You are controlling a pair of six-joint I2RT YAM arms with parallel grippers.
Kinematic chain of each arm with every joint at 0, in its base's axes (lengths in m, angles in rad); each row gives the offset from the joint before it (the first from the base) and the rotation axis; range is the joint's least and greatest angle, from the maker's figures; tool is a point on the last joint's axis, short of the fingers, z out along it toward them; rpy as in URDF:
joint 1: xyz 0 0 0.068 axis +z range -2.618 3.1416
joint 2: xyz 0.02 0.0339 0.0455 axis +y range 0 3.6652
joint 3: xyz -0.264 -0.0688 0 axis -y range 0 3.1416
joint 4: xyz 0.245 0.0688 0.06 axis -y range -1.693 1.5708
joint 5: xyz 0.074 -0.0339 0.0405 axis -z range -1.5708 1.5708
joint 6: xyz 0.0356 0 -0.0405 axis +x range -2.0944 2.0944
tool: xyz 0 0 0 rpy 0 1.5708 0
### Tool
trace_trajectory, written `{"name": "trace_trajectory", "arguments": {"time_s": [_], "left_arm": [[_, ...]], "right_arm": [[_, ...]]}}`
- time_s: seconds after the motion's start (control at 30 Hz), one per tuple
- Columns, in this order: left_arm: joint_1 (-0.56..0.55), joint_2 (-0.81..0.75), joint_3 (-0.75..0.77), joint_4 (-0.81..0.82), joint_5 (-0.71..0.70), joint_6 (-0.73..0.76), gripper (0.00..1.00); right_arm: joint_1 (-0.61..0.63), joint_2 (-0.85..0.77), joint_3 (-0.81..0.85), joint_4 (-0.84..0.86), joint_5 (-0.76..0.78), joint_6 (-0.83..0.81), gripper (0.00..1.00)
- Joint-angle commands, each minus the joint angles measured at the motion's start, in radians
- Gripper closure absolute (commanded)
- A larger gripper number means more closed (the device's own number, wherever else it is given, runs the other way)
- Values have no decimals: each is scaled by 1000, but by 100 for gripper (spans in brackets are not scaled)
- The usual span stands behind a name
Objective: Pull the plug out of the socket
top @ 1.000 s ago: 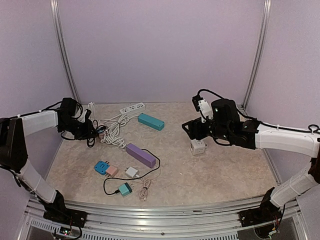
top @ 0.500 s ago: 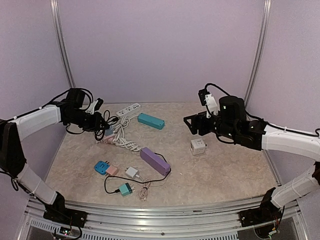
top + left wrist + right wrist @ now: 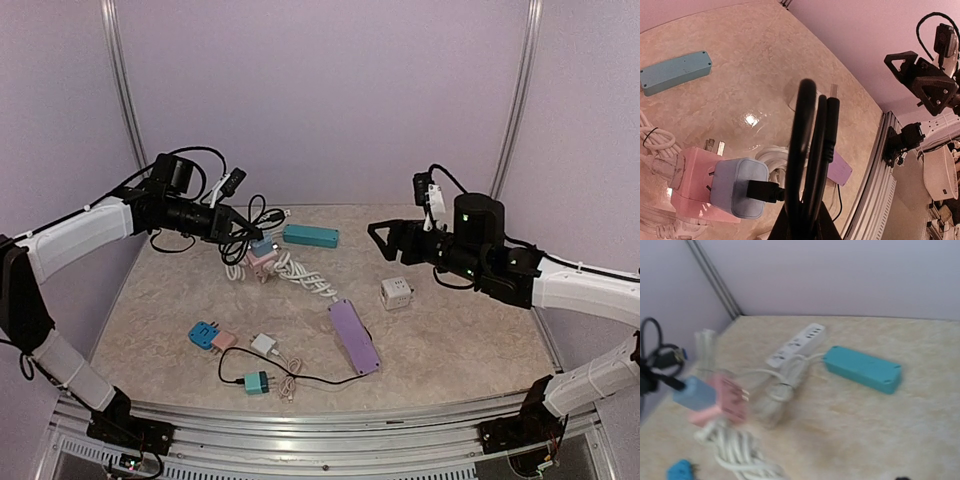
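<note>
Blue plug [image 3: 737, 192] sits in the pink socket [image 3: 690, 187], just below the left gripper [image 3: 232, 228].
The gripper pinches the black cable [image 3: 799, 150], which hides its fingertips. Right gripper [image 3: 383, 242] is spread and empty, its wrist view blurred. White cord [image 3: 305, 280] trails nearby.

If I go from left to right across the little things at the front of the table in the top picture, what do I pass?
Blue adapter → pink adapter → teal charger → white charger → purple power strip → white cube socket.
</note>
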Motion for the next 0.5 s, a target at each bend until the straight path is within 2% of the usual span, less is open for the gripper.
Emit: {"name": "trace_trajectory", "arguments": {"time_s": [0.0, 0.2, 0.47], "left_arm": [[-12, -20, -15, 192, 193, 2, 100], [-13, -14, -44, 263, 233, -90, 100], [-13, -11, -55, 286, 260, -166, 100]], "right_arm": [[7, 27, -19, 112, -119, 131, 19], [41, 101, -39, 236, -217, 76, 23], [176, 224, 18, 276, -85, -93, 24]]}}
